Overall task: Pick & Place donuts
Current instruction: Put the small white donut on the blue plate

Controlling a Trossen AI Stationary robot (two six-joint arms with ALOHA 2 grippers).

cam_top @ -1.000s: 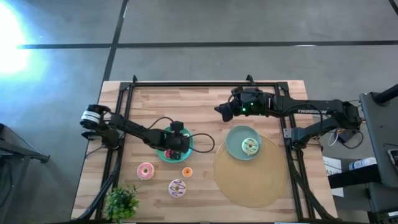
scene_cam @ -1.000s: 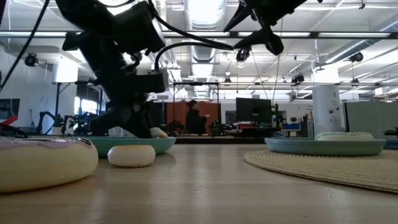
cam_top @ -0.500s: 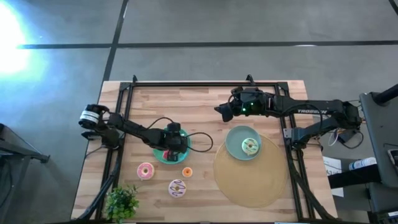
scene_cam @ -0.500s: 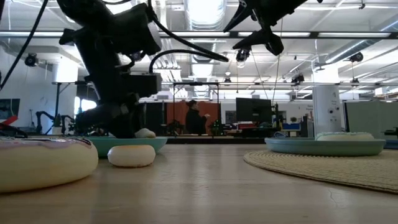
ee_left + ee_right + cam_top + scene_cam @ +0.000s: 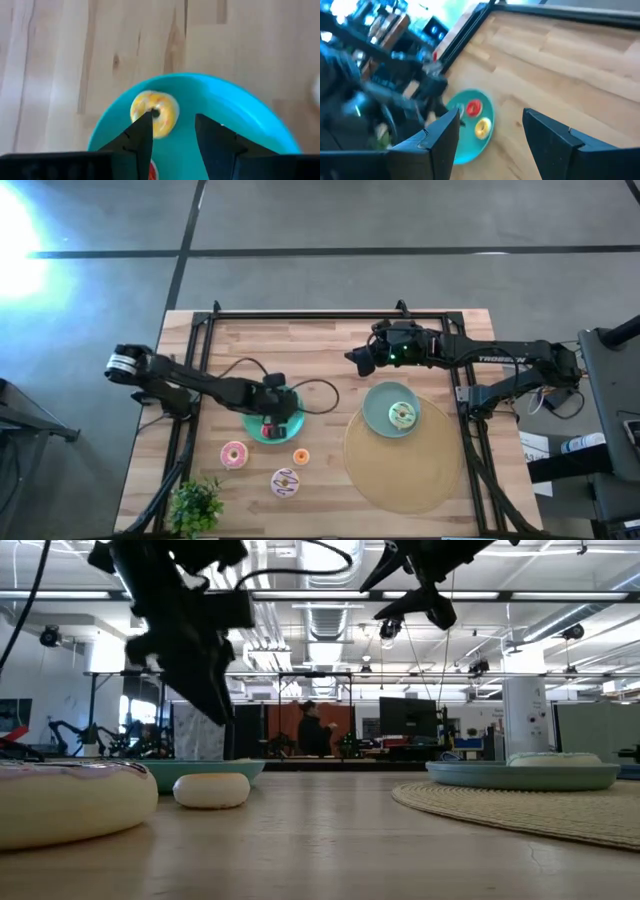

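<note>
A yellow donut and a red donut lie flat on the teal plate at the table's middle left. My left gripper hangs open above that plate, clear of it, with nothing between its fingers. On the wood nearer the front lie a pink donut, an orange donut and a white, purple-streaked donut. A green donut lies on the grey-blue plate. My right gripper waits open in the air over the far middle of the table.
The grey-blue plate stands on a round woven mat at the right. A leafy plant sits at the near left corner. A black frame runs along the table's far edge and sides. A cable loops beside the teal plate.
My left gripper has opened over the teal plate, then risen well clear of it and drawn a little toward the table's left edge. The donut that was raised at its fingers now lies flat on the plate.
</note>
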